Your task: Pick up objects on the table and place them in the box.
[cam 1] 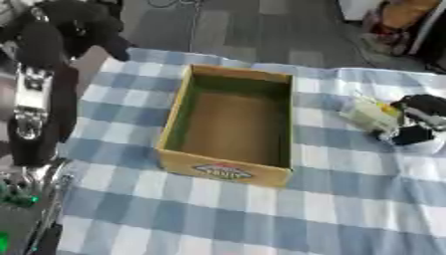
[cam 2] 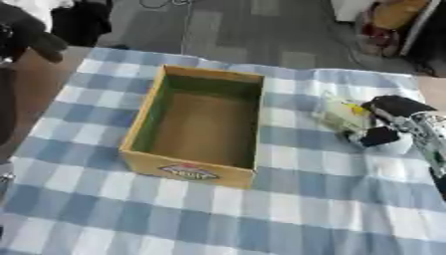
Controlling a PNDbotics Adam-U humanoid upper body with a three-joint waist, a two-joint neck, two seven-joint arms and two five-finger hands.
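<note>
An open cardboard box [cam 1: 178, 104] with green inner walls and nothing inside stands in the middle of the blue-and-white checked cloth. To its right lies a pale, whitish-green object [cam 2: 341, 113] with a yellow spot. My right hand [cam 2: 393, 107] comes in from the right edge. Its black fingers curl over the object's right end and its thumb [cam 2: 379, 135] sits below it. My left arm [cam 1: 35, 99], silver and black, rises along the left edge. The left hand [cam 1: 56, 27] is a dark shape near the upper left corner, off the cloth.
The checked cloth [cam 1: 218, 214] covers the table and spreads wide in front of the box. A small white rounded shape [cam 2: 399, 145] shows under the right hand. Grey floor and clutter lie beyond the far edge.
</note>
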